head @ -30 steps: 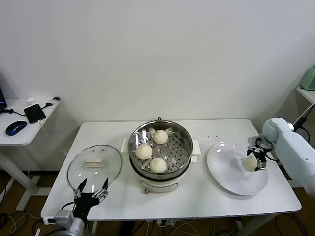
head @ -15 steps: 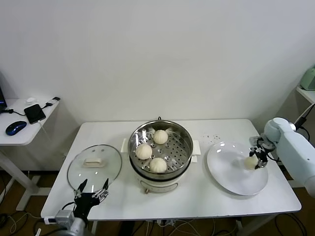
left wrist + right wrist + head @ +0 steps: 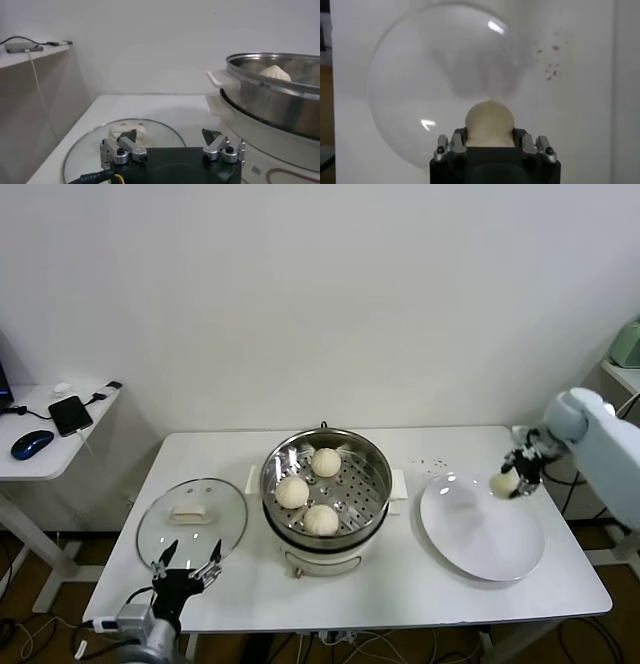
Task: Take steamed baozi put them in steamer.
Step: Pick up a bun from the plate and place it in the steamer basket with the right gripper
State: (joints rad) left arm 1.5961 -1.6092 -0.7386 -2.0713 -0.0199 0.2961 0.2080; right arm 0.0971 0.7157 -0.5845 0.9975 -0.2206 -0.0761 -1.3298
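The steamer (image 3: 327,446) stands mid-table, a steel pot on a cream base, with three baozi on its perforated tray: one at the back (image 3: 326,461), one on the left (image 3: 292,491) and one at the front (image 3: 321,519). My right gripper (image 3: 516,476) is shut on a fourth baozi (image 3: 505,481) and holds it in the air above the far right edge of the white plate (image 3: 480,534). In the right wrist view that baozi (image 3: 489,121) sits between the jaws over the plate (image 3: 420,75). My left gripper (image 3: 187,567) is parked open at the front left.
A glass lid (image 3: 192,519) with a cream handle lies left of the steamer, right beyond my left gripper; it shows in the left wrist view (image 3: 150,135) beside the steamer (image 3: 270,95). Dark specks (image 3: 433,463) dot the table behind the plate. A side desk (image 3: 45,434) stands at the far left.
My right gripper closed on the baozi on the plate and lifted it up and toward the back. The left arm stayed put.
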